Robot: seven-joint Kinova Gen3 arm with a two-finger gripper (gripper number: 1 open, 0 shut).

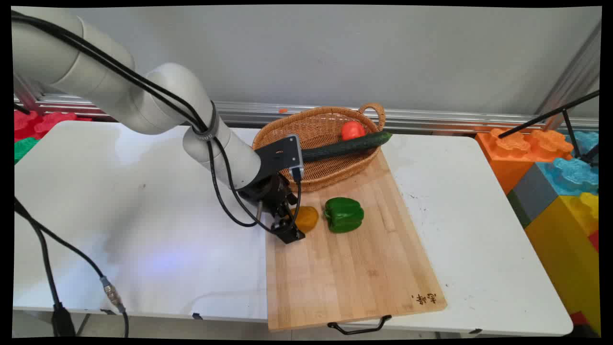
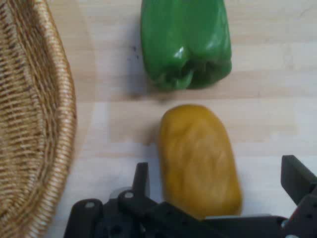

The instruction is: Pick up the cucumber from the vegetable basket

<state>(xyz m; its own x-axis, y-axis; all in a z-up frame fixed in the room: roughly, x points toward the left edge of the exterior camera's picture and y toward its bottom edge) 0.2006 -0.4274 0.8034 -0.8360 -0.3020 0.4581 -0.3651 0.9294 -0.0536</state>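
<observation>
My gripper is low over the wooden cutting board, at its left side. It is open, and a yellow-orange oblong potato lies on the board between the fingers, with gaps on both sides. In the main view the yellow potato shows just right of the gripper. A green bell pepper lies on the board just beyond it; the green bell pepper fills the top of the hand view.
A wicker basket stands at the board's far end, holding a red tomato and a long cucumber lying across its rim. The basket's rim is close on the hand view's left. Big coloured foam blocks stand right of the table.
</observation>
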